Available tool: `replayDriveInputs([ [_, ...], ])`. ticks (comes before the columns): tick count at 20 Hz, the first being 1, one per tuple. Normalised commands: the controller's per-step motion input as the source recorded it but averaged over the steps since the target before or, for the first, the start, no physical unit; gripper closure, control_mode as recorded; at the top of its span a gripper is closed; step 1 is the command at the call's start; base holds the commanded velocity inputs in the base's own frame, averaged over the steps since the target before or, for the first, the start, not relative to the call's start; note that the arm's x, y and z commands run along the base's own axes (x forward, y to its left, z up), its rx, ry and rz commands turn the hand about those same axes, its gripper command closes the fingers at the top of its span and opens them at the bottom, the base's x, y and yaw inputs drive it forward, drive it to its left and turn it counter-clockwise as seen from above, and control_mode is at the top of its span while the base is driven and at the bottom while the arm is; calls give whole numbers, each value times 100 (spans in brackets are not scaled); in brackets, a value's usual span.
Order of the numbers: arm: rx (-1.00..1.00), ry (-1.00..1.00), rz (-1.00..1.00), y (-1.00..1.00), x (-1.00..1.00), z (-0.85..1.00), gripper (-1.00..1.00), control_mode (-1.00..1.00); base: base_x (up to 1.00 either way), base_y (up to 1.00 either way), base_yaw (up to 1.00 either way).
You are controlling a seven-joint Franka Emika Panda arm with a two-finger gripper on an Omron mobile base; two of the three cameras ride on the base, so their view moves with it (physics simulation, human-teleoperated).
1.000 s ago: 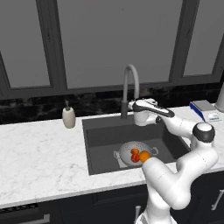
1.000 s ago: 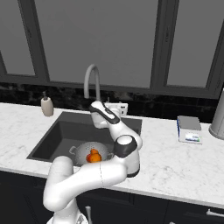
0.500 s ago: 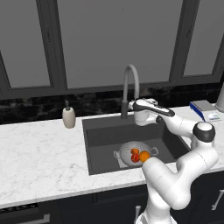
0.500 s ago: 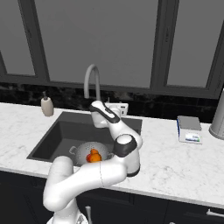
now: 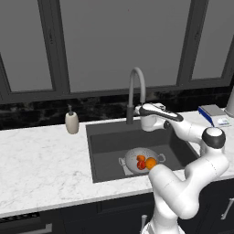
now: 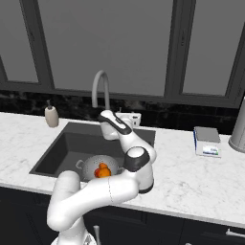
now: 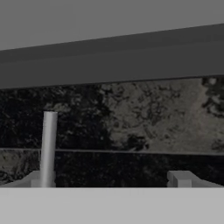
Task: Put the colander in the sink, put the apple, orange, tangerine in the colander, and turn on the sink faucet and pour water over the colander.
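Note:
The silver colander [image 5: 138,160] [image 6: 94,166] sits on the floor of the dark sink [image 5: 107,146] [image 6: 62,148]. Inside it lie the red apple [image 5: 141,160], the orange [image 5: 151,163] [image 6: 101,173] and the tangerine [image 6: 103,165], packed close together. My gripper [image 5: 137,111] [image 6: 102,117] [image 7: 107,181] is open, level with the lower stem of the sink faucet [image 5: 136,89] [image 6: 100,88]. In the hand view the grey faucet handle [image 7: 48,148] rises just inside the left fingertip [image 7: 31,180], and I cannot tell whether they touch. No water shows at the spout.
A cream soap bottle [image 5: 71,122] [image 6: 51,116] stands on the marble counter left of the sink. A small scale [image 5: 214,114] [image 6: 207,141] and a metal vessel [image 6: 238,130] stand on the right. A dark backsplash and windows rise close behind the faucet.

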Motion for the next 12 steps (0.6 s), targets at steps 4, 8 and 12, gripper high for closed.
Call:
replayDriveInputs([
  [4, 0, 0, 0, -87, 15, 0, -100, -100, 0, 0, 0],
  [8, 0, 0, 0, -87, 19, 0, -100, -100, 0, 0, 0],
  [12, 1, 0, 0, -86, 17, 0, -100, -100, 0, 0, 0],
])
